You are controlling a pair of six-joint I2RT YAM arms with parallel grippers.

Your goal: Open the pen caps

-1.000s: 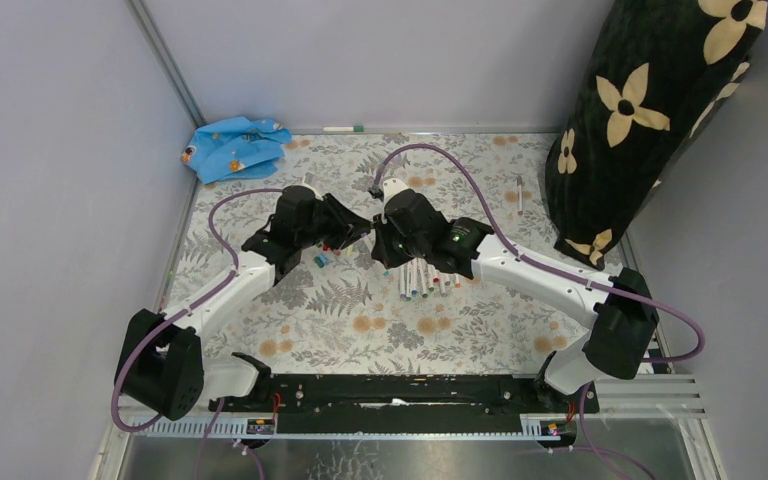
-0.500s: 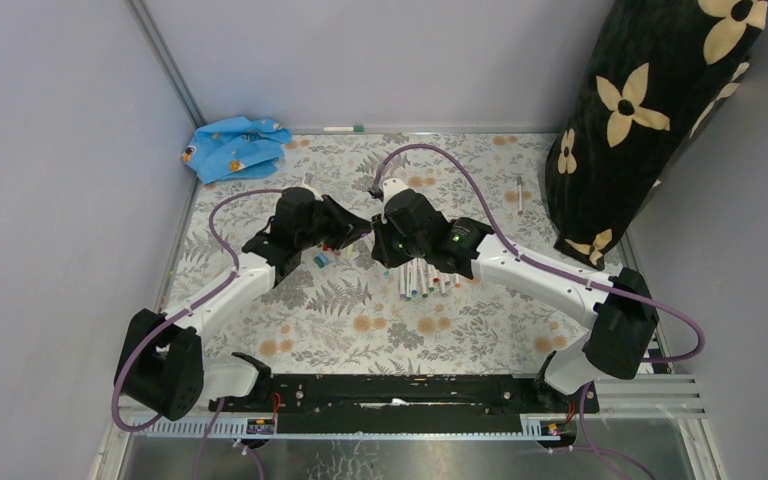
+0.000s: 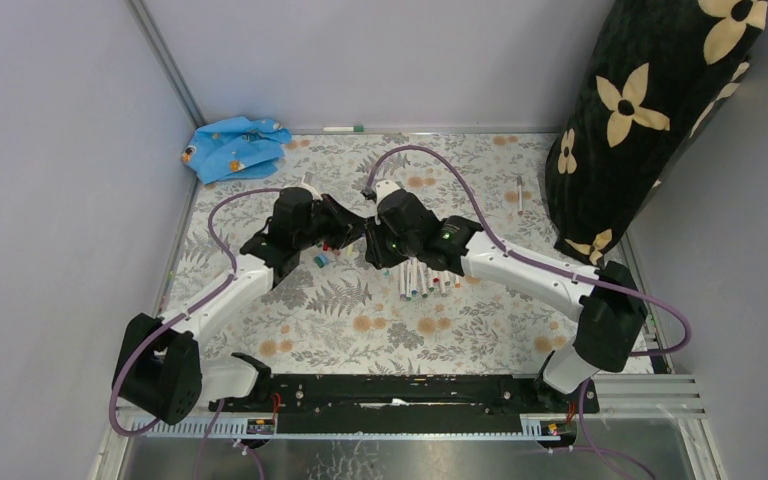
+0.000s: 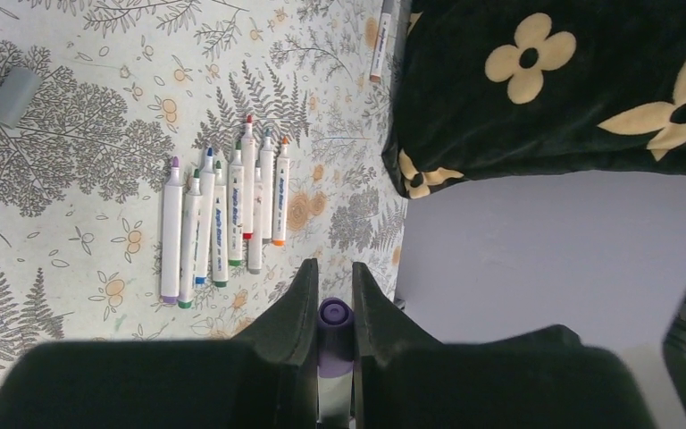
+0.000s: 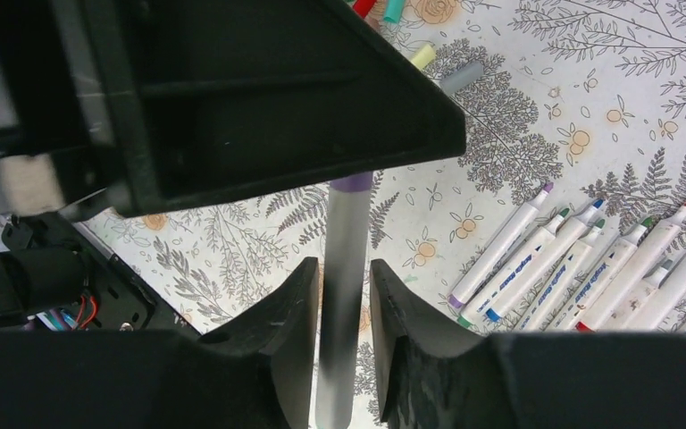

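Left wrist view: my left gripper (image 4: 332,266) is clenched on the purple cap (image 4: 333,315), whose rounded end sits pinched between the two fingers just behind their tips. Right wrist view: the same cap shows as a purple band where the pen (image 5: 347,223) enters the black body of my left gripper. The pen's pale grey-white barrel runs from that band straight down the slot of my right gripper (image 5: 343,265), with one finger close on each side. The barrel is blurred, but those fingers stand just off it. The pen is held above the leaf-patterned table cover (image 4: 80,259), spanning the gap between my two grippers, with the cap at the left-gripper end. On the cover, a row of pens (image 4: 223,223) lies side by side and touching. Their white barrels are roughly parallel and their ends are purple, green, blue, red, teal and orange. A yellow cap (image 5: 422,56) and a grey cap (image 5: 462,77) lie loose on the cover, apart from that row. One more pen, the lone pen (image 4: 381,45), rests just beside the black flowered cushion (image 4: 545,80).
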